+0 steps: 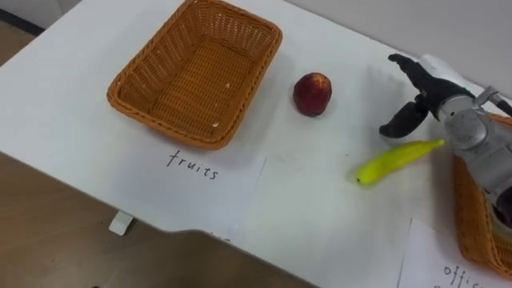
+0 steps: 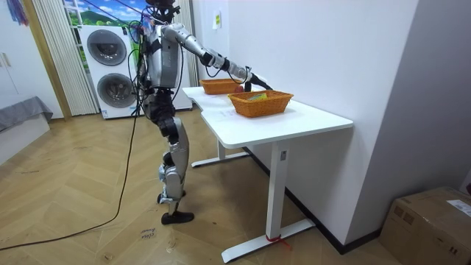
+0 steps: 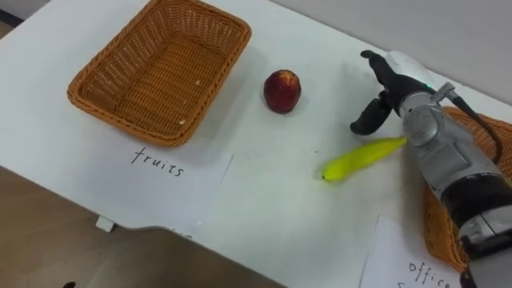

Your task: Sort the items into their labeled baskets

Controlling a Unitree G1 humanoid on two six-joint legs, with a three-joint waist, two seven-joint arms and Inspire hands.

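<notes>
The empty wicker fruit basket [image 1: 196, 142] sits at the table's far left, above a paper marked "fruits" [image 1: 192, 166]. A red apple [image 1: 312, 94] lies to its right. A yellow banana [image 1: 396, 160] lies further right on the white table. My right hand [image 1: 424, 92] hovers just above and behind the banana's right end, fingers straight and spread, thumb pointing down, holding nothing. The second wicker basket [image 1: 472, 216] stands at the right edge, partly hidden by my forearm. In the room view I stand at the table's side with my right arm stretched over the right basket.
A second paper label [image 1: 448, 268] lies in front of the right basket. The table's front edge [image 1: 120, 200] runs diagonally, with wooden floor below. A wall is close behind the table. Two stacked washing machines [image 2: 110, 70] stand behind me.
</notes>
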